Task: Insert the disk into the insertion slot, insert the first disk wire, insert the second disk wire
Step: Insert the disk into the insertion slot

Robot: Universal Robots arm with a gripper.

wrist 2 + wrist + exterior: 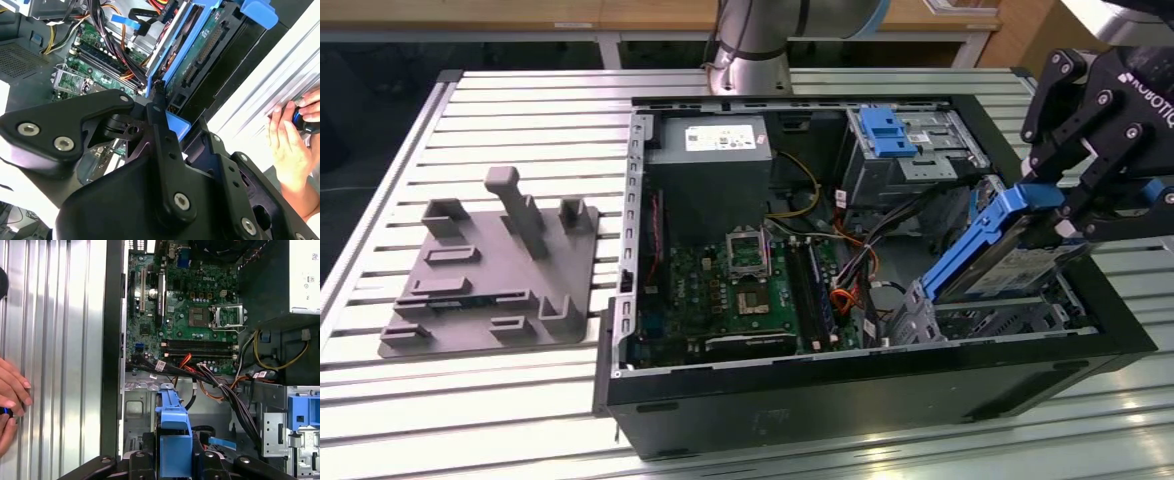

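The disk (pixel 1003 258), silver-grey in a bright blue carrier, hangs tilted with its lower end down inside the open computer case. My gripper (pixel 1065 205) is shut on its upper end at the exterior view's right. Just beneath the disk's lower end sits the insertion slot (pixel 994 322), a perforated silver cage in the case's near right corner. In the first wrist view the blue carrier (pixel 173 424) sticks out from between my fingers (pixel 137 460) over the cage (pixel 136 409). The second wrist view shows the disk's (pixel 200 47) underside and connector beyond my gripper (pixel 170 120).
A larger metal bay with a blue latch (pixel 891 135) stands behind the cage. Loose cables (pixel 847 285) cross between the motherboard (pixel 734 290) and the cage. A grey fixture plate (pixel 487 270) lies on the table at the exterior view's left. A person's hand (pixel 12 390) rests beside the case.
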